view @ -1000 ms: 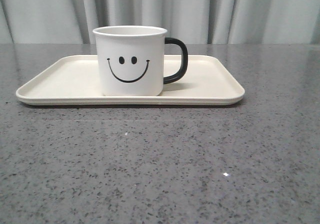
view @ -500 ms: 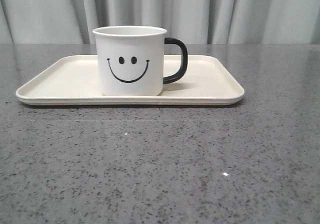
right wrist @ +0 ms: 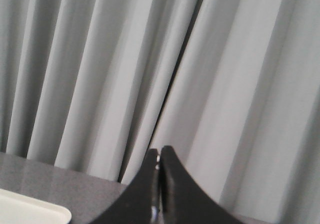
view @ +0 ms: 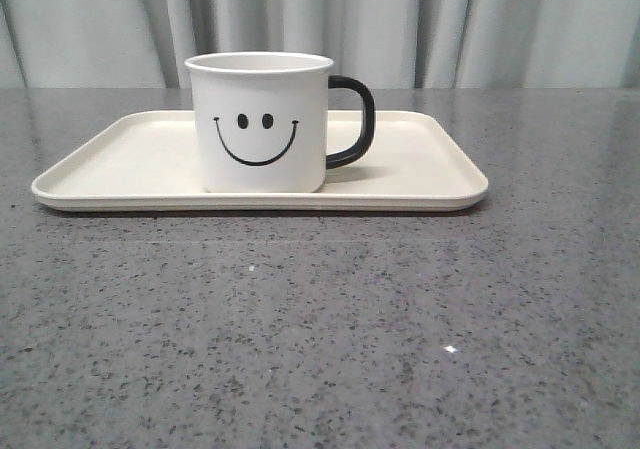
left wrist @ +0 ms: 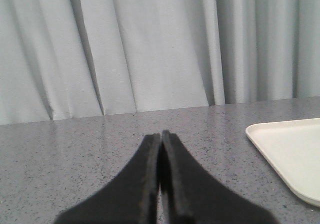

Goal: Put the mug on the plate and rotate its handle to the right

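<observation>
The white mug point(view: 260, 121) with a black smiley face stands upright on the cream plate point(view: 120, 164), near its middle. Its black handle point(view: 355, 119) points to the right. No gripper shows in the front view. In the left wrist view my left gripper point(left wrist: 161, 135) is shut with nothing in it, above the grey table, and a corner of the plate point(left wrist: 287, 151) lies off to one side. In the right wrist view my right gripper point(right wrist: 159, 151) is shut and empty, facing the curtain, with a plate corner point(right wrist: 30, 211) at the frame's edge.
The grey speckled table point(view: 320, 329) stretches in front of and around the plate. A pale pleated curtain point(view: 400, 19) hangs behind the table's far edge.
</observation>
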You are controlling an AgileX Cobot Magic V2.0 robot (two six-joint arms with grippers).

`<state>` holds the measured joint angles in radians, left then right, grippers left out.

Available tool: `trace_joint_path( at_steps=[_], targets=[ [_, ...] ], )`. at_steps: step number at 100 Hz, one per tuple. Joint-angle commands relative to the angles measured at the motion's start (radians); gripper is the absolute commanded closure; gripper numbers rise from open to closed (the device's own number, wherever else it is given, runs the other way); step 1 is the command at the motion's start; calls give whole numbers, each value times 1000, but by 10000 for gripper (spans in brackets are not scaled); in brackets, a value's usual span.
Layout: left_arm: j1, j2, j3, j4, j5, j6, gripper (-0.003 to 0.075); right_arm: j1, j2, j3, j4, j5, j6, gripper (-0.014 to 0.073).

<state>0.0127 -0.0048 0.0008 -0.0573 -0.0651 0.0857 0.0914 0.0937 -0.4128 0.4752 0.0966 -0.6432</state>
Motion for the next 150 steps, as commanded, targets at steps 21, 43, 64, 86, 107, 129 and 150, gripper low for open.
trace_joint_path(
  at_steps=[21,43,64,86,107,129,150],
  targets=[
    [2,-29,9,0,-82,-4,740,-8,-126,245,-35,-151,-8,655],
    [2,-29,9,0,-82,-4,740,-64,-125,359,-33,-211,-8,655],
    [2,-29,9,0,-82,-4,740,-101,-125,421,-31,-214,-8,655],
    [2,-29,9,0,-82,-4,740,-103,-125,441,-35,-74,-15,655],
    [2,-29,9,0,-82,-4,740,-103,-125,441,-37,-35,-15,655],
    [2,-29,9,0,-82,-4,740,-103,-125,441,-27,-172,-14,655],
    [2,-29,9,0,-82,-4,740,-103,-125,441,-15,-298,-14,655]
  ],
)
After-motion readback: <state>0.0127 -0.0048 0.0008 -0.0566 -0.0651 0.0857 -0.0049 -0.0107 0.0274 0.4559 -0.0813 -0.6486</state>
